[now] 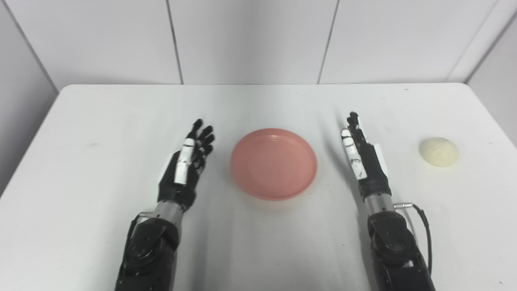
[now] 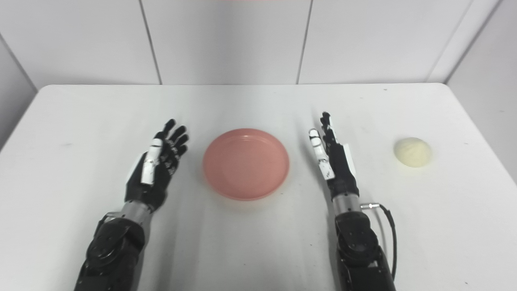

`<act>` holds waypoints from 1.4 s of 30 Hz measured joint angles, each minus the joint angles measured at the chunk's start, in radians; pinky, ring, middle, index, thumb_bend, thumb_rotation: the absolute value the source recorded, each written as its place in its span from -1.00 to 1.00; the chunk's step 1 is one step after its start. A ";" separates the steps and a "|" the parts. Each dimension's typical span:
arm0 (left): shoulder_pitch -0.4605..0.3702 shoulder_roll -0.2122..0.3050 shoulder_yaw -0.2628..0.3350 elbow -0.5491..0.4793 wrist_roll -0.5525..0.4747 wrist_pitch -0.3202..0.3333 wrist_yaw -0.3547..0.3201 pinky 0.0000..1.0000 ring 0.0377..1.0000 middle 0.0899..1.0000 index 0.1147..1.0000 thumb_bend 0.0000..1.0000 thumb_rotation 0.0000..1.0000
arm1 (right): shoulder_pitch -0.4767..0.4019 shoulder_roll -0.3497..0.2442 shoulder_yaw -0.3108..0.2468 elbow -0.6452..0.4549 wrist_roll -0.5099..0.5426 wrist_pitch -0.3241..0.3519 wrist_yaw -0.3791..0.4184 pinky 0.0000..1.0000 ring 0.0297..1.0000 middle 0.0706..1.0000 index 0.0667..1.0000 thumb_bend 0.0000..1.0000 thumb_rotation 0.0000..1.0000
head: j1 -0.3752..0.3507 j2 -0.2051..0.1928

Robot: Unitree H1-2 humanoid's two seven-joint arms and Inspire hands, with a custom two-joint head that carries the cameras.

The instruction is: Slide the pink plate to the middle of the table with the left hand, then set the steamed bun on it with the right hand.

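2 empty hands (fingers spread) flank pink plate (image 1: 273,163).

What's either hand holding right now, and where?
Nothing. Left hand and right hand are both open, flanking the pink plate; the steamed bun lies untouched.

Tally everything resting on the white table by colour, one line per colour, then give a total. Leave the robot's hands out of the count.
Pink: 1, the round pink plastic plate
Cream: 1, the round cream steamed bun
Total: 2, both on the white table
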 measured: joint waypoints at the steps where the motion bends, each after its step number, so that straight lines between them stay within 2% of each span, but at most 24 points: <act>1: 0.000 0.001 0.000 0.003 0.000 -0.006 -0.002 0.97 0.90 0.89 0.91 -0.20 1.00 | -0.004 -0.009 -0.005 -0.028 -0.004 0.001 0.000 0.78 0.87 0.93 1.00 0.08 0.89 | -0.020 0.000; 4: 0.001 0.011 -0.004 0.020 0.000 -0.031 -0.015 0.98 0.91 0.91 0.94 -0.22 1.00 | -0.024 -0.047 -0.012 -0.113 -0.073 0.015 0.000 0.50 0.69 0.80 0.93 0.11 0.81 | -0.040 -0.003; 9: 0.000 0.030 -0.012 0.052 -0.003 -0.067 -0.052 1.00 0.94 0.94 0.96 -0.22 1.00 | -0.046 -0.113 -0.036 -0.181 -0.179 0.082 0.004 0.42 0.60 0.72 0.86 0.24 0.64 | -0.110 -0.017; 11: -0.001 0.032 -0.011 0.059 -0.004 -0.070 -0.060 1.00 0.94 0.94 0.96 -0.21 1.00 | -0.045 -0.126 -0.047 -0.206 -0.205 0.130 0.015 0.38 0.58 0.71 0.83 0.30 0.52 | -0.110 -0.020; 13: -0.005 0.034 -0.011 0.067 -0.005 -0.072 -0.065 1.00 0.95 0.95 0.97 -0.21 1.00 | -0.045 -0.145 -0.055 -0.223 -0.223 0.163 0.028 0.28 0.48 0.66 0.79 0.39 0.40 | -0.149 -0.025; 16: -0.007 0.037 -0.007 0.073 -0.008 -0.072 -0.081 1.00 0.95 0.94 0.97 -0.21 1.00 | -0.045 -0.187 -0.065 -0.254 -0.263 0.195 0.041 0.22 0.43 0.64 0.76 0.47 0.31 | -0.164 -0.028; 18: -0.011 0.039 -0.004 0.079 -0.018 -0.072 -0.085 1.00 0.95 0.94 0.97 -0.21 1.00 | -0.046 -0.217 -0.071 -0.269 -0.291 0.202 0.049 0.24 0.44 0.65 0.75 0.53 0.30 | -0.173 -0.029; 19: -0.013 0.041 -0.001 0.084 -0.022 -0.072 -0.086 1.00 0.95 0.93 0.96 -0.23 1.00 | -0.048 -0.231 -0.072 -0.273 -0.303 0.207 0.054 0.28 0.46 0.63 0.73 0.55 0.22 | -0.176 -0.031; 22: -0.019 0.046 0.000 0.091 -0.025 -0.073 -0.092 1.00 0.95 0.93 0.97 -0.24 1.00 | -0.050 -0.275 -0.078 -0.291 -0.343 0.269 0.100 0.38 0.52 0.62 0.73 0.55 0.07 | -0.187 -0.032; 25: -0.022 0.050 0.001 0.094 -0.027 -0.073 -0.101 1.00 0.95 0.93 0.96 -0.24 1.00 | -0.051 -0.328 -0.090 -0.309 -0.369 0.312 0.144 0.38 0.57 0.66 0.70 0.60 -0.05 | -0.198 -0.032; 30: -0.029 0.061 0.005 0.104 -0.038 -0.074 -0.111 1.00 0.94 0.93 0.95 -0.22 1.00 | -0.047 -0.404 -0.110 -0.306 -0.399 0.333 0.185 0.37 0.62 0.70 0.66 0.64 -0.17 | -0.219 -0.032; 34: -0.033 0.064 0.007 0.111 -0.048 -0.075 -0.119 0.99 0.94 0.93 0.95 -0.20 1.00 | -0.040 -0.465 -0.114 -0.265 -0.408 0.334 0.214 0.43 0.68 0.71 0.65 0.66 -0.25 | -0.229 -0.031; 40: -0.034 0.065 0.012 0.114 -0.060 -0.073 -0.126 0.97 0.93 0.92 0.94 -0.21 1.00 | -0.031 -0.513 -0.117 -0.189 -0.413 0.339 0.237 0.45 0.68 0.73 0.65 0.71 -0.24 | -0.238 -0.026; 42: -0.033 0.066 0.013 0.114 -0.065 -0.073 -0.126 0.96 0.93 0.91 0.93 -0.21 1.00 | -0.029 -0.525 -0.113 -0.168 -0.414 0.351 0.253 0.42 0.66 0.71 0.63 0.71 -0.29 | -0.242 -0.025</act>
